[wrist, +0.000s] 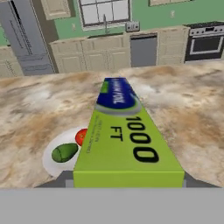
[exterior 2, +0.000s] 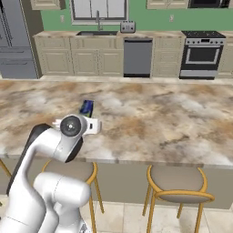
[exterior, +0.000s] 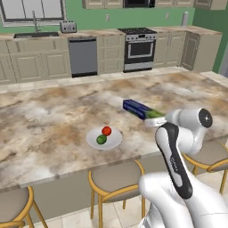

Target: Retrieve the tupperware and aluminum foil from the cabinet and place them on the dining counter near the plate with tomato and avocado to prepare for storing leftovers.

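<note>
My gripper (exterior: 156, 118) is shut on the aluminum foil (exterior: 141, 109), a long blue carton with a lime-green end, held just over the dining counter (exterior: 49, 111). In the hand view the foil (wrist: 127, 140) runs away from me, green end nearest, and the fingers show on either side of it. The white plate (exterior: 114, 141) with a red tomato (exterior: 106, 130) and a green avocado (exterior: 101, 139) sits on the counter just left of the carton. The hand view shows the plate (wrist: 49, 164), tomato (wrist: 81, 136) and avocado (wrist: 64, 153) beside the box. From the right base view the foil (exterior 2: 86, 108) pokes out past my hand. The tupperware is out of view.
Yellow-framed stools (exterior: 116, 180) (exterior 2: 177, 182) line the near edge of the counter. Across the aisle stand base cabinets, a dishwasher (exterior: 83, 55), a stove (exterior: 139, 46), a sink (exterior 2: 98, 32) and a fridge (exterior 2: 13, 41). Broad counter surface lies to the right (exterior 2: 173, 113).
</note>
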Motion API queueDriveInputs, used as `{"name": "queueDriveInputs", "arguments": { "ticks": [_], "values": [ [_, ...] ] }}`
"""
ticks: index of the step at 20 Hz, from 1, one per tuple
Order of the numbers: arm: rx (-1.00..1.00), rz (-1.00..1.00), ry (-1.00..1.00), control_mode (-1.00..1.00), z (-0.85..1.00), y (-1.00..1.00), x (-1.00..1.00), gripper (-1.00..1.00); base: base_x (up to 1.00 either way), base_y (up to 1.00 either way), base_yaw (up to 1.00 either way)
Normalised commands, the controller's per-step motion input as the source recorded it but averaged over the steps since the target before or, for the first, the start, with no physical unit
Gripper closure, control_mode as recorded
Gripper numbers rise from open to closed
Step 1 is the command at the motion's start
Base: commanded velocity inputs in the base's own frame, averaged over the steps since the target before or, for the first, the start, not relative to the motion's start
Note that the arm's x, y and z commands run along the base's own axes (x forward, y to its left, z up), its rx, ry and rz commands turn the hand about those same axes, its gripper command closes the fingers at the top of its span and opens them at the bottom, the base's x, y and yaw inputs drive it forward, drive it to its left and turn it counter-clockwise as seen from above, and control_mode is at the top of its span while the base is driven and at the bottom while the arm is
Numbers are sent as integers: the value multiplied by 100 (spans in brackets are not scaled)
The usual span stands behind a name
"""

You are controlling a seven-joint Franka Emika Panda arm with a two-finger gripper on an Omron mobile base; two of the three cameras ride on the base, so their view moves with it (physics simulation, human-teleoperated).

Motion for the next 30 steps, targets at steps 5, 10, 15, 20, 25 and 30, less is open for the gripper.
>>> {"name": "queueDriveInputs", "arguments": {
  "ticks": [5,10,15,20,25,30],
  "values": [
    [0,0,22,-100,-46,0,40,100,0,0,0],
    [0,0,15,-100,-49,0,49,100,0,0,0],
    [0,0,2,-100,-44,0,51,100,0,0,0],
    [0,0,1,-100,-44,0,54,100,0,0,0],
    [0,0,1,-100,-52,0,48,100,0,0,0],
    [0,0,3,-100,-40,0,35,-100,0,0,0]
  ]
}}
